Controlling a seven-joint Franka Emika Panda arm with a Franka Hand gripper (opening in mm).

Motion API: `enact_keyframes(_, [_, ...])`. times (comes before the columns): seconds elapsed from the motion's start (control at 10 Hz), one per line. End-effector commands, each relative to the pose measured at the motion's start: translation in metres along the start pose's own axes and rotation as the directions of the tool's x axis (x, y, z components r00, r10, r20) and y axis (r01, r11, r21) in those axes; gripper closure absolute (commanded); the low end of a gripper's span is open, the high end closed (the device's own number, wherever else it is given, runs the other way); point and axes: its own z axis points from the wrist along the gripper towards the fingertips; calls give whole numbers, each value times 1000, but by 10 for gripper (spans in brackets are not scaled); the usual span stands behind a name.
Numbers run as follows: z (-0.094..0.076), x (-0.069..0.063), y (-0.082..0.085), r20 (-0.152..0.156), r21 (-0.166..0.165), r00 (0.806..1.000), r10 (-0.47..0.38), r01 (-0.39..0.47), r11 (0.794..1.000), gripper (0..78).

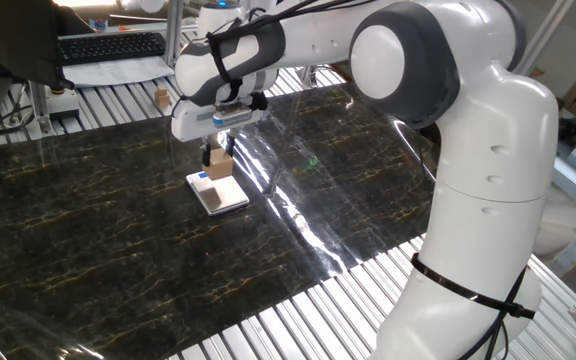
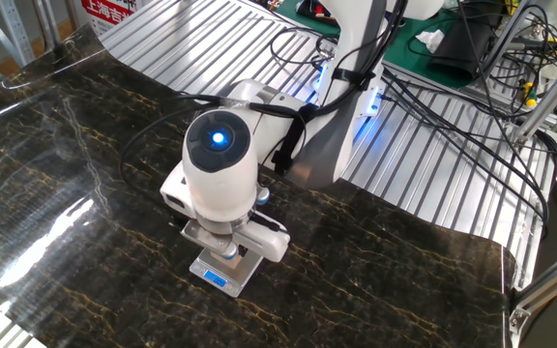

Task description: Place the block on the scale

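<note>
The scale (image 1: 218,192) lies flat on the dark marbled mat, its blue display strip at the far-left edge. The block (image 1: 220,166), a small tan wooden cube, hangs between my fingers just above the scale's far part; whether it touches the platform I cannot tell. My gripper (image 1: 218,160) is shut on it, pointing straight down. In the other fixed view my wrist covers the block, and much of the scale's platform with its blue display shows under the gripper (image 2: 225,253).
A tinier tan wooden piece (image 1: 160,97) stands on the slatted metal table behind the mat. A keyboard (image 1: 110,46) lies at the back left. Cables and a blue-lit box (image 2: 370,101) sit on the slats beyond the mat.
</note>
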Motion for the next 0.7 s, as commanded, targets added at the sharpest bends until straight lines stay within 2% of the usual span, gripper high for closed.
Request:
enact_keyframes(0.1, [4,1,-2,12,-4,1000,-4,5,1000,764])
enact_keyframes(0.7, [11,9,-1,17,-4,1000,-6,6,1000,764])
